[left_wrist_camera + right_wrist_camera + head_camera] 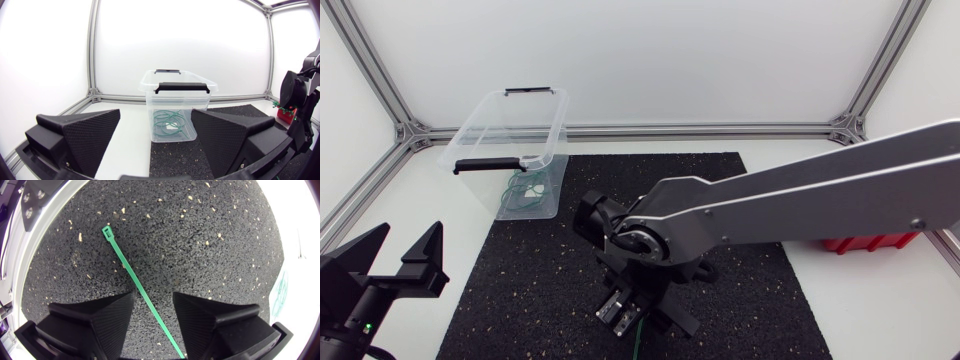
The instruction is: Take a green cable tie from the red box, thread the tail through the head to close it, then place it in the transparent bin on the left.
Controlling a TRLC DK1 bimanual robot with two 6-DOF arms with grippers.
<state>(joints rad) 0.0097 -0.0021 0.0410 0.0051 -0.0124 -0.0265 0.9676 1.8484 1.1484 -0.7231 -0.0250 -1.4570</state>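
the green cable tie (130, 272) lies flat on the black mat (200, 240) between the right gripper's (153, 296) parted, empty fingers, so drop squarely and pinch near the tail, leaving the head free; the left gripper (155, 112) gapes empty beside the mat.

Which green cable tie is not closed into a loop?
The cable tie on the mat between the right gripper's fingers: straight; those in the transparent bin are looped.

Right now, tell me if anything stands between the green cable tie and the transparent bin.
Nothing visible. The green cable tie lies on the black mat between the open fingers of the right gripper; only bare mat runs to the transparent bin. The left gripper sits beside the mat.
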